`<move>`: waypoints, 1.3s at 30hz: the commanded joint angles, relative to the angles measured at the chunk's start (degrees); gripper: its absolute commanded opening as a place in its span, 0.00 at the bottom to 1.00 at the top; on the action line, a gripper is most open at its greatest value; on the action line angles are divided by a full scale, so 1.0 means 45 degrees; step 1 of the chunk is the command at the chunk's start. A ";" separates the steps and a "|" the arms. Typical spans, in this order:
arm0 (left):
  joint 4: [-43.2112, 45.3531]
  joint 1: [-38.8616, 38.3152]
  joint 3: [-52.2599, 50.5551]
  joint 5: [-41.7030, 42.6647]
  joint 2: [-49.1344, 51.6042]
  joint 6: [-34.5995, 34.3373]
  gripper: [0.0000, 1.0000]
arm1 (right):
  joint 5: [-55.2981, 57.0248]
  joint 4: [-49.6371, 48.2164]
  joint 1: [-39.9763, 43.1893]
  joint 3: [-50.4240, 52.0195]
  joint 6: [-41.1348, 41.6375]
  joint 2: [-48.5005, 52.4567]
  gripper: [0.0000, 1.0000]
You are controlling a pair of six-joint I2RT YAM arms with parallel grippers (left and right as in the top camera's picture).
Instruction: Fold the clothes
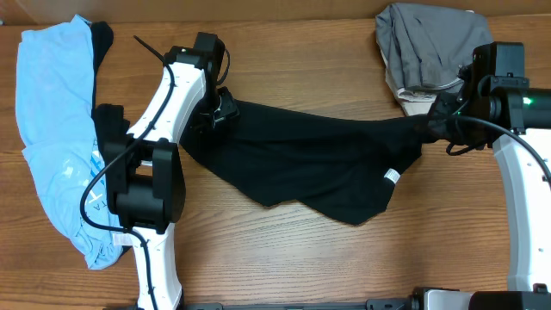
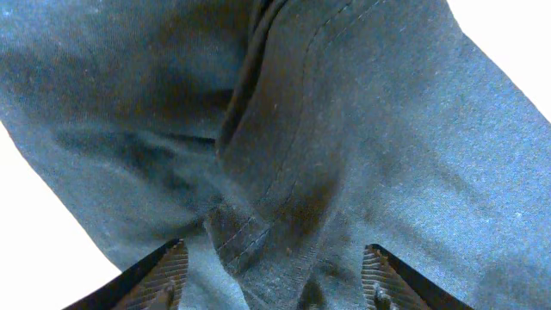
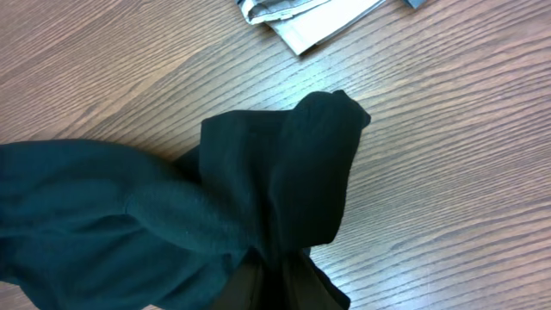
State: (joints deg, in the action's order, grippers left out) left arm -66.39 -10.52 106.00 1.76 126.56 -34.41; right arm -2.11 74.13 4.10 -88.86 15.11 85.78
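Observation:
A large black garment [image 1: 318, 164] with a small white tag [image 1: 390, 176] lies stretched across the middle of the table between both arms. My left gripper [image 1: 225, 108] sits at its left end. In the left wrist view the left gripper [image 2: 271, 288] stands open, its ribbed fingers [image 2: 164, 275] wide apart with a seamed fold of the fabric [image 2: 258, 172] between them. My right gripper [image 1: 430, 127] holds the right end. In the right wrist view the right gripper [image 3: 275, 288] is shut on a bunched corner of the black cloth [image 3: 215, 207].
A light blue garment [image 1: 56, 129] lies crumpled along the left edge, with a bit of another black one [image 1: 102, 39] behind it. A grey garment [image 1: 426, 47] sits at the back right on a cream one [image 1: 413, 102]. The grey one's edge [image 3: 301, 17] shows in the right wrist view.

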 commanded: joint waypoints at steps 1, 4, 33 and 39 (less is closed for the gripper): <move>0.0097 -0.0083 -0.0117 0.0126 -0.0175 -0.0160 0.61 | 0.0160 -0.0092 0.0107 -0.0015 -0.0034 -0.0189 0.09; 0.0151 -0.0087 -0.0121 0.0126 -0.0121 -0.0146 0.54 | 0.0160 -0.0087 0.0107 -0.0015 -0.0034 -0.0189 0.09; -0.1579 0.0505 0.1826 -0.1151 -0.0083 0.1384 0.04 | 0.0160 -0.0141 0.0107 -0.0015 -0.0034 -0.0189 0.09; -0.3104 0.0685 0.4507 -0.1190 -0.0083 0.2526 0.04 | 0.0160 -0.0204 0.0107 -0.0015 -0.0034 -0.0189 0.09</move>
State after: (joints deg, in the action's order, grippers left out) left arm -78.39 -8.14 119.92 -2.02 126.56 -27.81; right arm -2.13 73.58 4.10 -88.86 15.16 85.78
